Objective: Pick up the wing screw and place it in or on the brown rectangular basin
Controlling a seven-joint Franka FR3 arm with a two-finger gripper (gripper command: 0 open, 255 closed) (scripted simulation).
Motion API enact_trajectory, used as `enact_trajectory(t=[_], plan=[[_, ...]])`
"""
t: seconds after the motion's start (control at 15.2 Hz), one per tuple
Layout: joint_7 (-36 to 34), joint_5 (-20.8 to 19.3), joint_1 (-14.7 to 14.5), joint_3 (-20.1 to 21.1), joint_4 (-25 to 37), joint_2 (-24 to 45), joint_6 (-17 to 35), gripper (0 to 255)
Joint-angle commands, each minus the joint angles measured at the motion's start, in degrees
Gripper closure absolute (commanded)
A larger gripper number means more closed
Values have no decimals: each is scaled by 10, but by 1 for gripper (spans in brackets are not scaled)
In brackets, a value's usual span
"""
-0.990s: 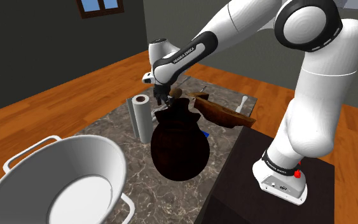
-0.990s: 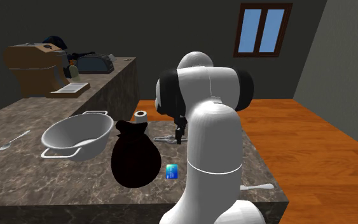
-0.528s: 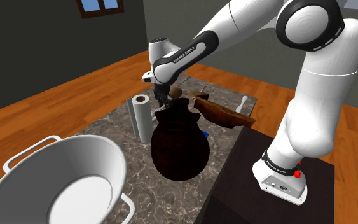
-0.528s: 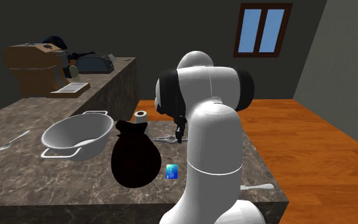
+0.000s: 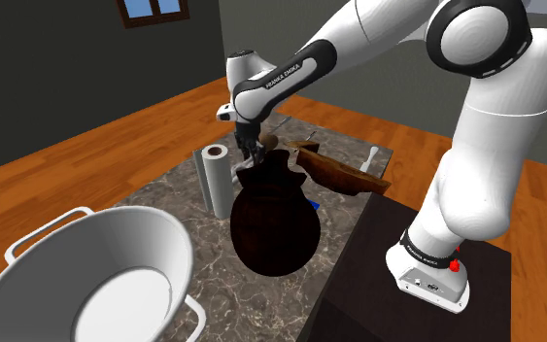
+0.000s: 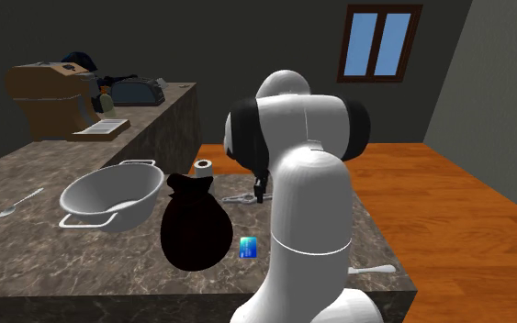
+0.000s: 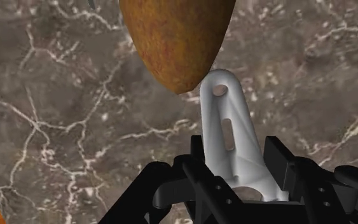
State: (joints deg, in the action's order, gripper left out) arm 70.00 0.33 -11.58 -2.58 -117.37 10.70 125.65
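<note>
the black two-finger gripper is pinched narrow on the flat body of the pale grey wing screw so it can't twist, apparently clear of the dark marble counter, just beside the pointed end of a rusty-brown potato-like object, leaving a short carry to the basin.

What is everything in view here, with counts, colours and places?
wing screw: one, pale grey, between the gripper's fingers
basin: one, brown, on the table near the stand
potato-like object: one, rusty-brown, beside the wing screw
sack: one, black, mid-table
paper roll: one, white, beside the sack
bowl: one, grey-white, two handles, on the table
card: one, blue, beside the sack
spoon: one, grey, beyond the bowl
table: one, dark marble
arm: one, white
gripper: one, black, shut on the wing screw
</note>
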Motion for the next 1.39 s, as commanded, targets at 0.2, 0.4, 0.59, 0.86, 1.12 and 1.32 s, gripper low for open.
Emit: enact_trajectory(t=[0.2,0.4,0.59,0.86,1.12,1.32], plan=[[-2,-1,-1,0,15,-20,-36,255],[-2,-2,-1,0,27,-30,-57,255],[-2,-2,-1,0,39,-39,-78,255],[-3,-3,-1,0,57,-50,-107,255],[-3,-3,-1,0,77,-59,-136,255],[-3,-3,-1,0,94,-64,-158,255]])
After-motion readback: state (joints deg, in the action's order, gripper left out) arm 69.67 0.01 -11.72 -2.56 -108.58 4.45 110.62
